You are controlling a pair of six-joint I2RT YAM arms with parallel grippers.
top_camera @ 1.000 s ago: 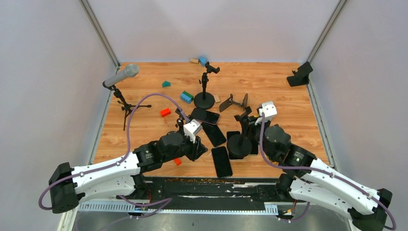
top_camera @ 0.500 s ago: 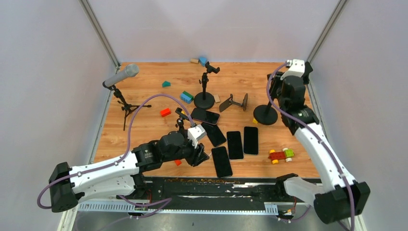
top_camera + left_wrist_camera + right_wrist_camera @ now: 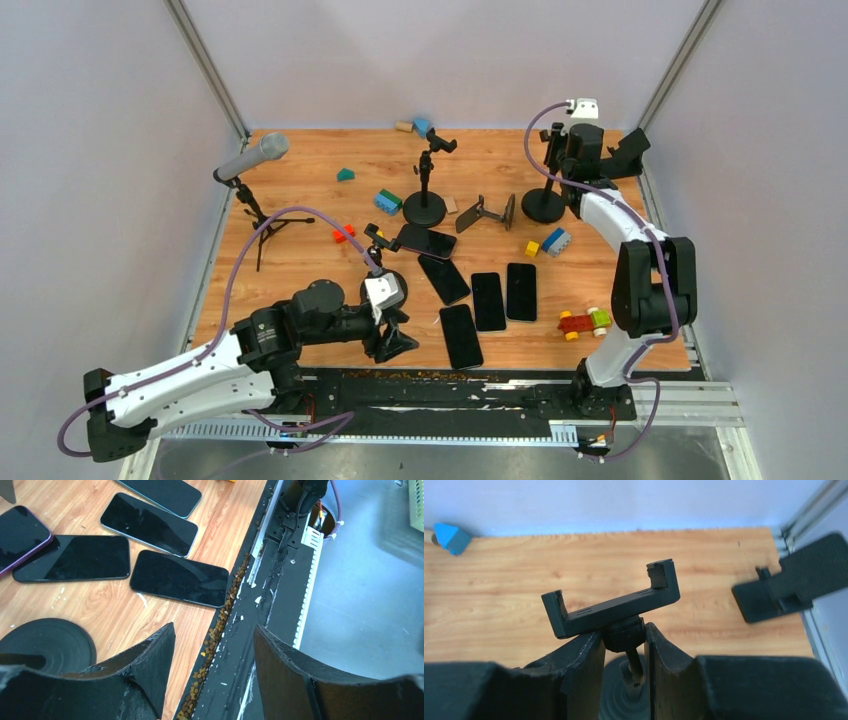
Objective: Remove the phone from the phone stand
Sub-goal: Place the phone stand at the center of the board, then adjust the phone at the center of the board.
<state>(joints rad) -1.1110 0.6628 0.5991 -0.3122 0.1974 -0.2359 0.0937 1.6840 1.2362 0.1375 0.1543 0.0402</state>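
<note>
Several dark phones lie flat on the wood, among them one near the front edge and a purple-edged one; no phone sits in a stand. My right gripper is shut on the neck of a black phone stand whose clamp is empty; in the top view this phone stand stands at the back right with the right gripper on it. My left gripper is open and empty over the table's front edge, beside the nearest phone. The left gripper hangs beside another stand's round base.
A tall stand, a folded stand and a black holder stand at the back. A microphone on a tripod is at the left. Coloured blocks and a toy car lie scattered. A black rail borders the front edge.
The right arm carried the phone stand from the front middle to the back right, uncovering two phones. The left gripper opened and drew back toward the front edge.
</note>
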